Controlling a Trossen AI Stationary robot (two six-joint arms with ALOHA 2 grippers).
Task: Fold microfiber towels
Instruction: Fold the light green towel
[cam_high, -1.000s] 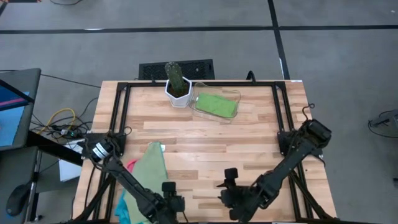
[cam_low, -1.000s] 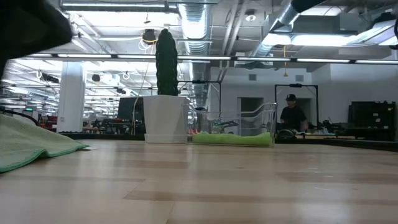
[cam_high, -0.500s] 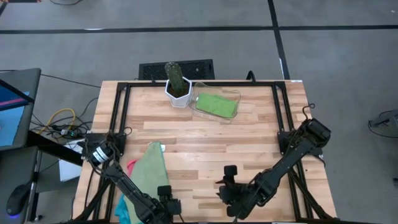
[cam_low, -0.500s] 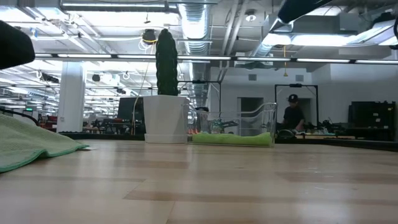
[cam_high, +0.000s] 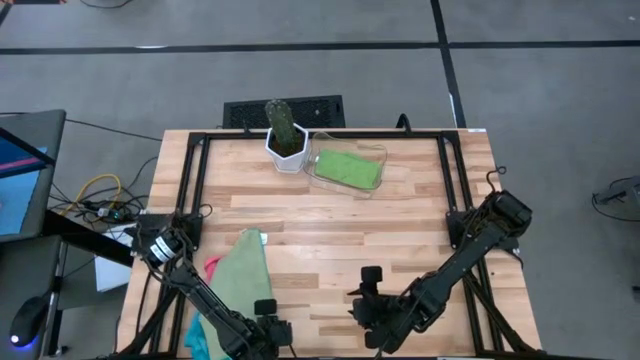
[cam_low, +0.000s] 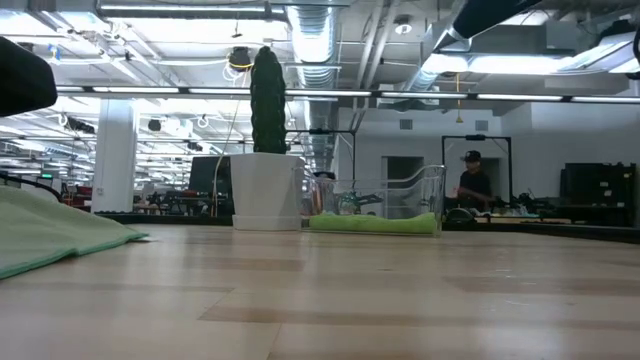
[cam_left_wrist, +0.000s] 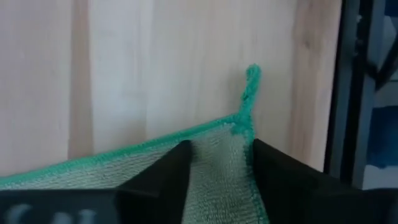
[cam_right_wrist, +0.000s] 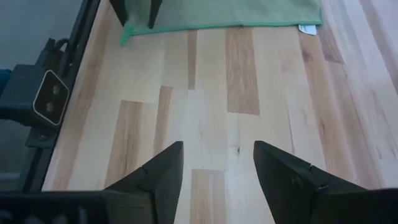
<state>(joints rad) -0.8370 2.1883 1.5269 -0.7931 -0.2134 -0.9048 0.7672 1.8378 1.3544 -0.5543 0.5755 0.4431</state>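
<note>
Counting two green towels (cam_high: 243, 275) (cam_high: 348, 168)

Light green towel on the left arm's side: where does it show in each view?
High: light green towel lies spread, lower left of the table.
Low: far left edge.
Left wrist: its corner fills the bottom, between the left end effector fingers.
Right wrist: strip along the top.
Shared landmark: the towel's white tag, also in right wrist.

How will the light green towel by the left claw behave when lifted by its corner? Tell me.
The light green towel will probably droop, since it lies limp on the table. It looks thin, so likely light. The left claw is closing on its corner; the fuzzy weave likely resists slipping.
</note>
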